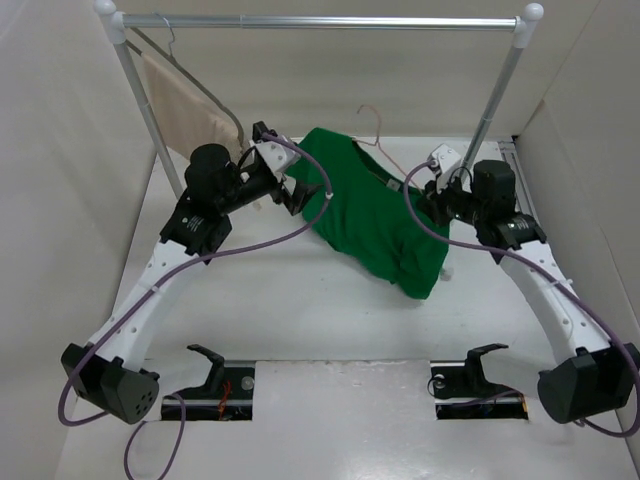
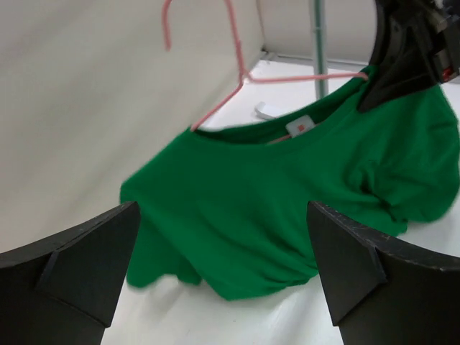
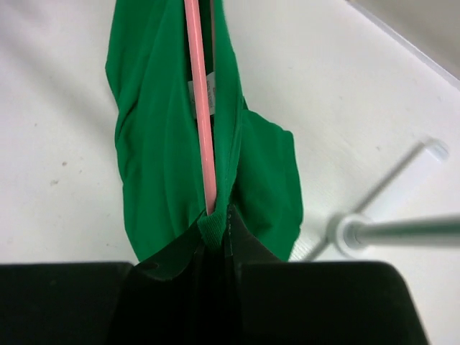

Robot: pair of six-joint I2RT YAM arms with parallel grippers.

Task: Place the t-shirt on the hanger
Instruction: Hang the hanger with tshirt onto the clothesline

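The bright green t-shirt [image 1: 372, 215] hangs crumpled, lifted at its right side, its lower hem on the table. The pink hanger [image 1: 373, 125] runs through its neck, with the hook sticking up behind. My right gripper [image 1: 433, 193] is shut on the shirt's collar edge [image 3: 213, 233] together with the pink hanger wire [image 3: 201, 108]. My left gripper [image 1: 308, 196] is wide open and empty just left of the shirt. In the left wrist view the shirt [image 2: 287, 201] lies ahead between the fingers [image 2: 79, 266], and the hanger [image 2: 231, 43] rises above it.
A clothes rack with a metal bar [image 1: 320, 20] spans the back; its right pole [image 1: 495, 100] and foot [image 3: 352, 233] stand close to my right gripper. A dark grey hanger with beige cloth [image 1: 185, 100] hangs at the bar's left end. White walls enclose both sides.
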